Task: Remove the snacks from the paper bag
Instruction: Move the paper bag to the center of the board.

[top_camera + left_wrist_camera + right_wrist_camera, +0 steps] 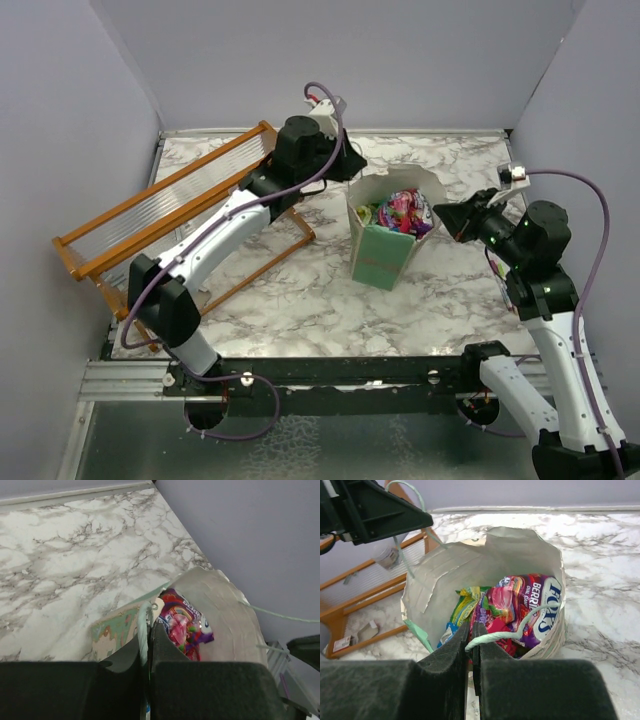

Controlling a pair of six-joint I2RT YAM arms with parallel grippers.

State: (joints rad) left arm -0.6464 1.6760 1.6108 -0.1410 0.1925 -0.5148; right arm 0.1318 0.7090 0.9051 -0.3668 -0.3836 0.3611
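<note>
The mint-green paper bag [380, 258] stands upright mid-table, mouth open, its cream inside [450, 575] showing. Several bright foil snacks [400, 212] lie inside it, a purple-pink packet [515, 605] on top and a green-yellow one [462, 607] beside it. My left gripper [352, 168] is at the bag's far-left rim, shut on a pale string handle [144, 625]. My right gripper [445, 215] is at the right rim, its fingers [471, 627] shut on the other string handle [520, 630]. The left wrist view shows the top packet [185, 625] just past the fingertips.
An orange wooden rack [170, 210] lies tilted to the left of the bag, close behind my left arm. Small flat card scraps [342, 642] lie by the rack's foot. Grey walls close in the marble table [300, 290] on three sides.
</note>
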